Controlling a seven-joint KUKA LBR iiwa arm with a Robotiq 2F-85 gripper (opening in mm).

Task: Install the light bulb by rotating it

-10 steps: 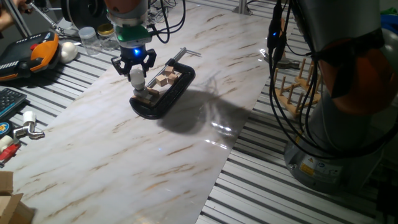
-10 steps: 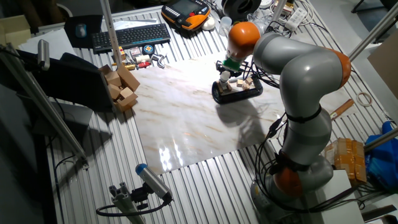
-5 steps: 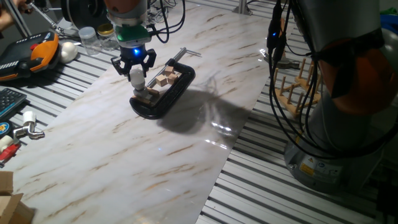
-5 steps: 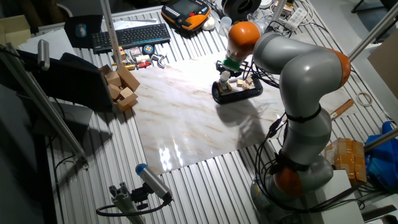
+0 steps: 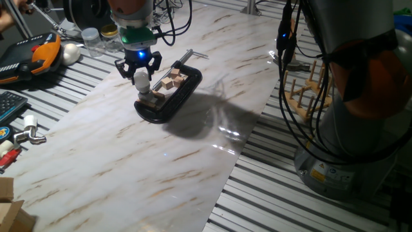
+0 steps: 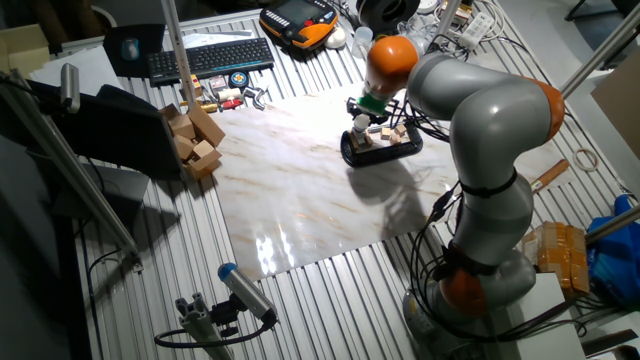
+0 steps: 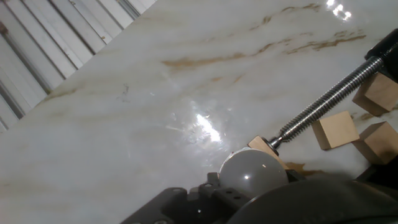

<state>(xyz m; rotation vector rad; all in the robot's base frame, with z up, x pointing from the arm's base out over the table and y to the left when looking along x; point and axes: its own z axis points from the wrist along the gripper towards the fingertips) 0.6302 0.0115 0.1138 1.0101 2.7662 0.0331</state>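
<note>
The light bulb (image 5: 140,78) stands upright at the near left end of the black clamp (image 5: 168,95), its base seated among small wooden blocks (image 5: 171,81) that the clamp's screw (image 7: 323,104) presses together on the marble board (image 5: 180,148). The gripper (image 5: 138,67) hangs straight above it, its fingers spread on either side of the white globe; in the fixed views they look close to the glass, but whether they press on it cannot be told, and the hand view only shows the bulb's (image 7: 252,174) dome at the bottom edge. The bulb is likely very light, with a thin, smooth, rounded shell that can crack under a hard squeeze and slip under a weak one. The sensible hold is around the widest part of the globe, fingers opposite one another and centred on its upright axis, with modest force, so the twist turns the thread rather than tilting the bulb sideways in its seat.
</note>
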